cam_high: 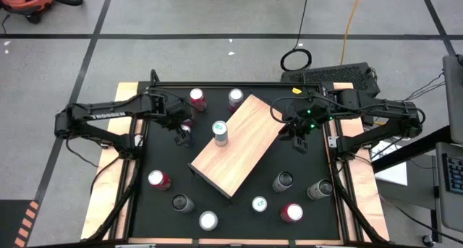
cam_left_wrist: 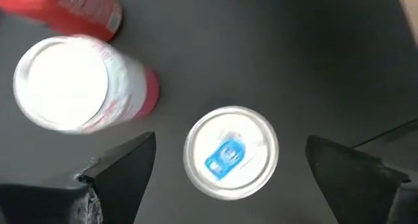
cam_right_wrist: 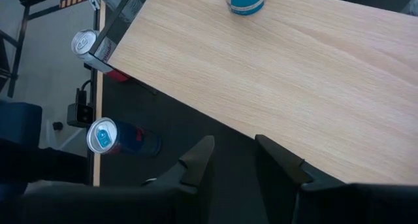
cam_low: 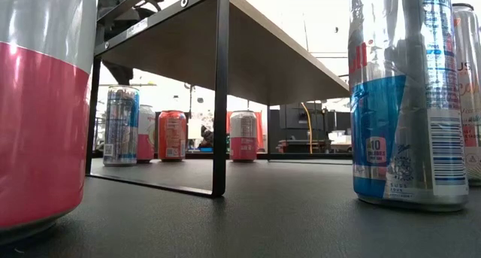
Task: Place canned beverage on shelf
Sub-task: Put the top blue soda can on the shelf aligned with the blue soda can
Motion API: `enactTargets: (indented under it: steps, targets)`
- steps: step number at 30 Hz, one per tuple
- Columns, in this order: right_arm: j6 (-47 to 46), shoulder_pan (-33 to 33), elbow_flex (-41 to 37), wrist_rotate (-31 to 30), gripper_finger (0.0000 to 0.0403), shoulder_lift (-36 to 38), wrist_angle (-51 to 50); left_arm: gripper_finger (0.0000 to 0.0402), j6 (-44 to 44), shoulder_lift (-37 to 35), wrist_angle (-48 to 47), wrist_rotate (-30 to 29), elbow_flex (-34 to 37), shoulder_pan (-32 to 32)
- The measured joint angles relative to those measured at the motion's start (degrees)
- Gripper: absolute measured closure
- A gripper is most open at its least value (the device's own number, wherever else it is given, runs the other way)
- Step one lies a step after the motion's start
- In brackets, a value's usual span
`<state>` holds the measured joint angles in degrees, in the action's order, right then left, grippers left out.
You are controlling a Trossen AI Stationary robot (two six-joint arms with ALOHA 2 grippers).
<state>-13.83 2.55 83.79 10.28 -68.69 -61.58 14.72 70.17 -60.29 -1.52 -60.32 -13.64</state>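
Note:
The shelf (cam_high: 242, 150) is a tan wooden board on black legs and stands slantwise in the middle of the black table. One can (cam_high: 220, 132) stands upright on its top, near its left edge. My left gripper (cam_high: 181, 137) points down, left of the shelf, over a silver-topped can with a blue tab (cam_left_wrist: 230, 152). Its open fingers (cam_left_wrist: 124, 165) stand on either side of the can top, apart from it. My right gripper (cam_high: 299, 137) hovers just right of the shelf, its fingers a narrow gap apart with nothing between them.
Close beside the blue-tab can stand a white-and-pink can (cam_left_wrist: 62, 83) and a red one (cam_left_wrist: 85, 12). Two cans (cam_high: 197, 98) stand at the far edge and several more (cam_high: 259, 204) along the near edge. In the low view the shelf's leg (cam_low: 219, 92) is between near cans.

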Motion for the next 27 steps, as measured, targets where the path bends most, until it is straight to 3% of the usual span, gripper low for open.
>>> enactTargets:
  steps: [21, 27]
  targets:
    - [-0.3, 0.1, 0.0, 0.0, 0.0316, 0.0, 0.0, 0.0011, 1.4, 0.0, 8.2, -0.2, 8.3, 0.3]
    - [-0.3, 0.1, 0.0, 0.0, 0.0316, 0.0, 0.0, 0.0038, 1.4, 0.0, 9.0, -0.2, 8.3, 0.3]
